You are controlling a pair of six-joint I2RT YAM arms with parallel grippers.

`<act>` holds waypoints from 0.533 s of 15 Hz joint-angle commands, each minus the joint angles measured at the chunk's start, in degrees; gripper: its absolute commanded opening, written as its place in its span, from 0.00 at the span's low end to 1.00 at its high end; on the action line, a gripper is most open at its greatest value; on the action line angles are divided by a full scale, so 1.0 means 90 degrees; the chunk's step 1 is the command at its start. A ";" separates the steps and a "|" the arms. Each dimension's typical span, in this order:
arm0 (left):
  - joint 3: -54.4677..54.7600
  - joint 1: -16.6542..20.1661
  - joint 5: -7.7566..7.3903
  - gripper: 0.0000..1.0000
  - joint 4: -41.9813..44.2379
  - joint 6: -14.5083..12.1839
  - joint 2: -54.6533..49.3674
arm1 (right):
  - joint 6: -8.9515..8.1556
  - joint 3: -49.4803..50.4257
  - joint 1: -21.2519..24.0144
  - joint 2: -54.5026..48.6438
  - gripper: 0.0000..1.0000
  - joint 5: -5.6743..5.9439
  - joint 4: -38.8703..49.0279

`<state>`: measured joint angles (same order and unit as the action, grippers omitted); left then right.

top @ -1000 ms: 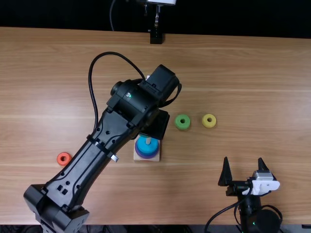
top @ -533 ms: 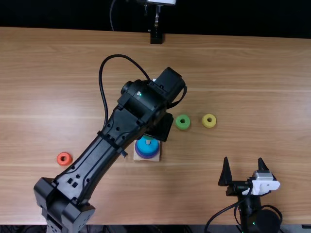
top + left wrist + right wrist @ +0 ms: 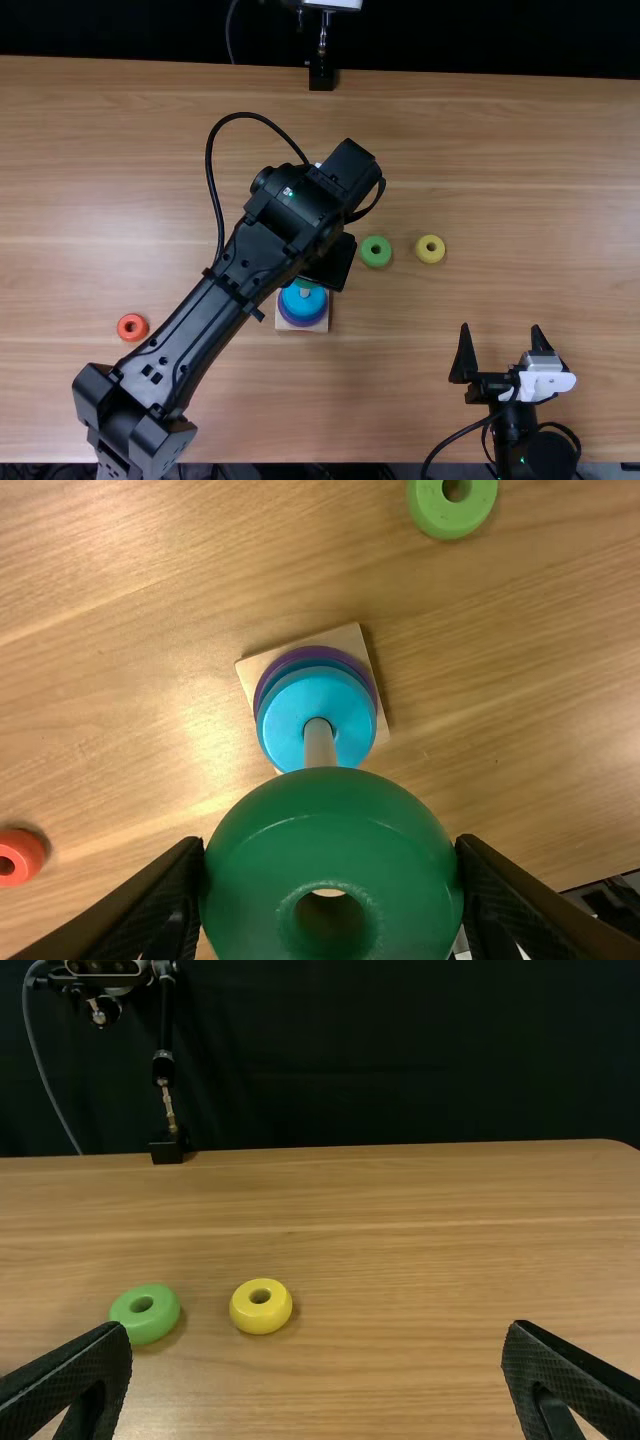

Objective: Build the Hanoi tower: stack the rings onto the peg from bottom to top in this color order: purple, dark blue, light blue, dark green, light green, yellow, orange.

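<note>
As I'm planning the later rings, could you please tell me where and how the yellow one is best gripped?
I'd come from above and pinch the yellow ring across opposite sides of its outer rim: it lies flat, hole up, with a gap beside the light green ring.

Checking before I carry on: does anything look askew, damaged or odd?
Nothing stands out. The left pincer grips the dark green ring; the light blue ring sits around the peg. The orange, light green and yellow rings lie flat on the table.
</note>
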<state>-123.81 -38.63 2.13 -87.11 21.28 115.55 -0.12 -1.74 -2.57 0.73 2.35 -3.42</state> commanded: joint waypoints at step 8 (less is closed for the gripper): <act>-0.0120 0.0015 -0.0026 0.95 -0.0012 0.0015 0.0150 | -0.0022 0.0095 0.0061 -0.0081 1.00 -0.0050 0.0045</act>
<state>-123.81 -38.61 2.13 -87.11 21.21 115.87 -0.12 -1.74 -2.57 0.73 2.35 -3.42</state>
